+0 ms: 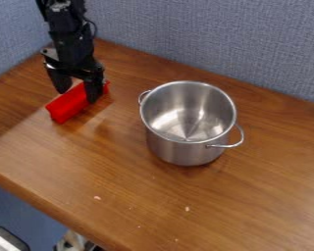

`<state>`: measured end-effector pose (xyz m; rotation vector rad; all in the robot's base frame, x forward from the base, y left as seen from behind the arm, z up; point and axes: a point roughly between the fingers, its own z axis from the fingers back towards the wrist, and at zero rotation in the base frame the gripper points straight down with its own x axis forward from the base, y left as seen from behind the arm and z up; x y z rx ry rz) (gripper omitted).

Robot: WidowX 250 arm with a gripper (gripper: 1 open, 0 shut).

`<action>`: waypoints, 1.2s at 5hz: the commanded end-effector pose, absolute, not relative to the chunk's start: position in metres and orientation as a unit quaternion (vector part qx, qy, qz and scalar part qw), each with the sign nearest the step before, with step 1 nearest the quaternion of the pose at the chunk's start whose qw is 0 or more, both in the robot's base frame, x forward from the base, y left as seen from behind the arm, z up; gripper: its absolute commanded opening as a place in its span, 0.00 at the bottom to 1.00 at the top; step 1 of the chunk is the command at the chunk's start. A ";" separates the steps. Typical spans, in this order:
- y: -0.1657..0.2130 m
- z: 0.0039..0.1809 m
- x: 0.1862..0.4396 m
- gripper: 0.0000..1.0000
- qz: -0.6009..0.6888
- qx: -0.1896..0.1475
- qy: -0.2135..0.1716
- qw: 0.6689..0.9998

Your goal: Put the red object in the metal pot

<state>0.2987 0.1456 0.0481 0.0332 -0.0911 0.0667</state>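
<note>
A bright red rectangular block, the red object [71, 103], lies flat on the wooden table [107, 172] at the left. My black gripper [75, 83] points straight down over the block's far end, open, with one finger on each side of it. Whether the fingertips touch the block cannot be told. To the right stands the metal pot [188, 120], shiny, upright and empty, with two small loop handles. It is well apart from the block and the gripper.
A blue-grey wall runs close behind the table. The table's front edge cuts diagonally across the lower left, with the floor beyond it.
</note>
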 end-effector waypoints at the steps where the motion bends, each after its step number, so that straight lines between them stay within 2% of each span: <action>1: 0.148 0.061 0.304 1.00 0.033 0.033 -0.063 0.997; 3: 0.149 0.051 0.306 1.00 0.035 0.038 -0.048 0.998; 4: 0.149 0.047 0.306 0.00 0.036 0.038 -0.042 0.998; 6: 0.148 0.049 0.305 0.00 0.038 0.036 -0.040 0.998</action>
